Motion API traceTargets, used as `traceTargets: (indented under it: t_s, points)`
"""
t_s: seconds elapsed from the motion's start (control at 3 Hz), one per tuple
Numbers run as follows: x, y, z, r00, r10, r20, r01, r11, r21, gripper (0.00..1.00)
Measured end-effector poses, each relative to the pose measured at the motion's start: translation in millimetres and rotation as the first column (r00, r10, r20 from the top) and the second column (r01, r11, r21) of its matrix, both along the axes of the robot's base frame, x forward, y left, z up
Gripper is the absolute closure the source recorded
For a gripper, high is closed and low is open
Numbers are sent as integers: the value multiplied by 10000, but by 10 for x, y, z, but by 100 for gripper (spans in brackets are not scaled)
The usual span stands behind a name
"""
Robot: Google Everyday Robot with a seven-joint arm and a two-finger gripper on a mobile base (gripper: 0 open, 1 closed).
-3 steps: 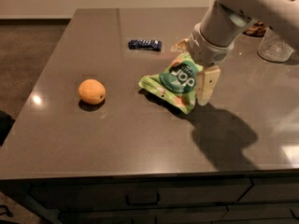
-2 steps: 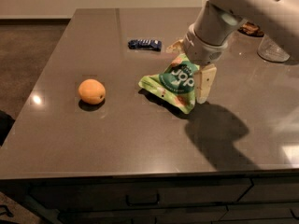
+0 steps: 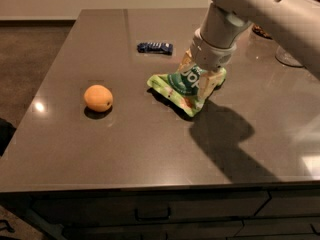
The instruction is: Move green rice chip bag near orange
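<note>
The green rice chip bag [image 3: 181,86] is about in the middle of the desk [image 3: 150,149], a bit closer to the far edge than to the near one; its low end touches the desk and points toward the left edge, and its other end is tipped up. The gripper [image 3: 204,73] comes down from above at that raised end; it is still fairly open and closing around the top of the bag, with the crinkly bag inside it. The bag sits slanted and not flat; one end is up and the rest slopes down.

The orange [image 3: 98,98] sits by itself closer to the left edge, about halfway between the far and near edges; it is well apart from the bag, with bare desk between them. So the bag has not got to it yet; I think it has to go left across that open bit. Taking hold of the bag from the top makes sense to me, since a soft bag is hard to push.

A small dark blue wrapper [image 3: 155,47] lies toward the far edge, near the bag but not touching it; it is not in the way to the orange.
</note>
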State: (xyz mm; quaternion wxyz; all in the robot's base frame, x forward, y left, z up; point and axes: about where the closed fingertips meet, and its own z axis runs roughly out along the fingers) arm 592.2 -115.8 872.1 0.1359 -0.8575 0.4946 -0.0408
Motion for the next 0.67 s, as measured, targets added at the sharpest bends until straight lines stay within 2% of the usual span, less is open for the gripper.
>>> traceTargets:
  t_s: [0.33,0.67]
  points:
    - [-29,58,59,9996,269,-88,-268,9996,108,64]
    - [-146,188,192,9986,491,-216,-480,9977,489,88]
